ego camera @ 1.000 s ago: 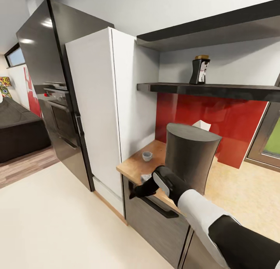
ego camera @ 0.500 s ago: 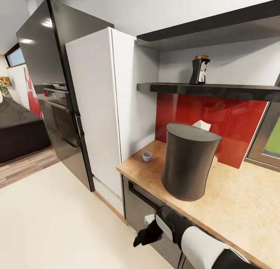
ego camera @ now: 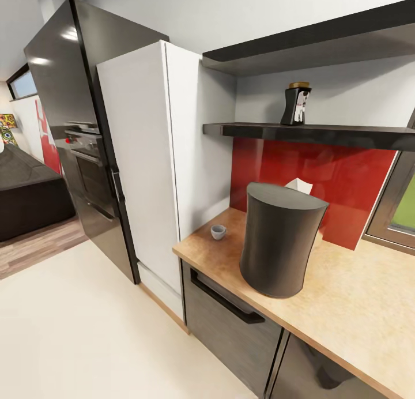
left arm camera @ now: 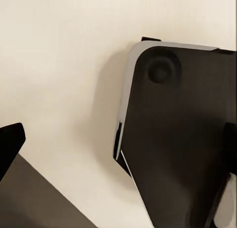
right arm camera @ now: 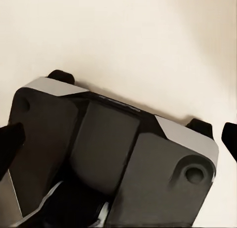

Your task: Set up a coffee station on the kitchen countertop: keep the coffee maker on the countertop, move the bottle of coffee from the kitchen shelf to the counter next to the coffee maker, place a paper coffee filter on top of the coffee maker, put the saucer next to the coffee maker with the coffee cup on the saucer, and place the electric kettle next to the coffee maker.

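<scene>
Wooden bench (ego camera: 346, 307) carries the coffee maker (ego camera: 279, 240) and coffee cup (ego camera: 218, 232); the bottle of coffee (ego camera: 296, 104) waits on the shelf (ego camera: 346, 135). I judge fetching it comes next. My hands are both open.

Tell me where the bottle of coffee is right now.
In the head view, the bottle of coffee stands upright on the lower dark shelf, above the red backsplash and up behind the coffee maker on the countertop.
</scene>
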